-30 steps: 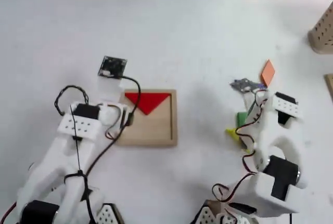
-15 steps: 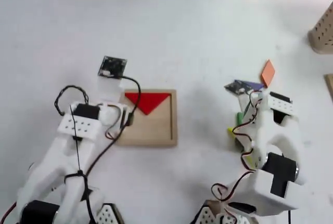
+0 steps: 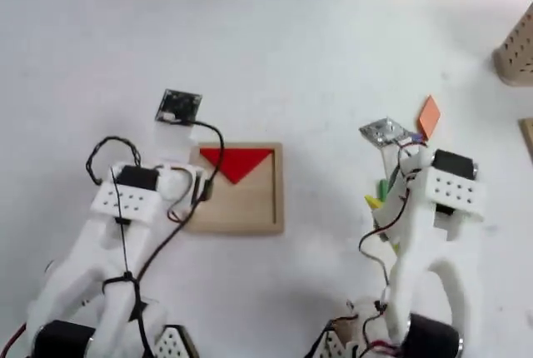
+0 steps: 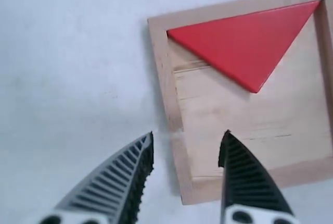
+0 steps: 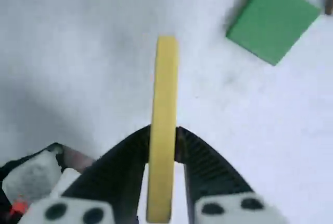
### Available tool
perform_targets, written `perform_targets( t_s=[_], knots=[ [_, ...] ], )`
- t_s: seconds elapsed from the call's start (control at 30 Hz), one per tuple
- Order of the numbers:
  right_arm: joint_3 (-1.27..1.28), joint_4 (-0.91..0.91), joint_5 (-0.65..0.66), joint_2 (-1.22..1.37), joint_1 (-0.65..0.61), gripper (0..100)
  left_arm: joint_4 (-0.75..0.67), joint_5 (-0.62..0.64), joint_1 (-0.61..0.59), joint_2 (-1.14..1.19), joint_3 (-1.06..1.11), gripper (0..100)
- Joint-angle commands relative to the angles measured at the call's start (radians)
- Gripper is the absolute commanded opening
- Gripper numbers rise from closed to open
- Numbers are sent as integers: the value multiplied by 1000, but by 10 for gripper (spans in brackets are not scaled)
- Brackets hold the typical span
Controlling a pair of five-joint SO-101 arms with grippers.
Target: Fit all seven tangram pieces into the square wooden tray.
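1. At the 9 o'clock rim of the square wooden tray (image 3: 241, 226), the left jaws stood released, one finger over the tabletop (image 3: 316, 58) and the other over the tray floor. We judged they straddled the rim to steady it.
2. The red triangle (image 4: 244, 44) lay flat inside, long edge along the 12 o'clock rim, leaving the remaining floor bare for six more pieces.
3. Well apart, at 3 o'clock from the tray, the right jaws were clenched on the yellow piece (image 5: 164, 94), pinching its flat faces so it stood on edge. We could not tell whether it hung clear of the surface.
4. The green square (image 5: 273, 20) lay flat nearby, and the orange piece (image 3: 429, 116) sat at 12 o'clock from that arm's wrist.
5. The tabletop was plain white. A pale wooden block (image 3: 516, 50) stood toward its 2 o'clock edge, and the room beyond looked dark.
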Motion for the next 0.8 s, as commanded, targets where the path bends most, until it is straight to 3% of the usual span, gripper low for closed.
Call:
perform_targets(
  t_s=[0.0,0.2,0.37,0.77],
  knots=[
    [-15,-8,-144,-96,-120,18,-15,11,-81,-36,-40,211],
    [-12,-202,-434,-48,-398,18,-17,123,-245,-33,-77,211],
    [-80,-308,-592,82,-613,18,-72,164,-298,-33,-72,211],
    [-282,-512,-776,412,-885,18,-71,164,-300,-33,-75,211]
  ],
)
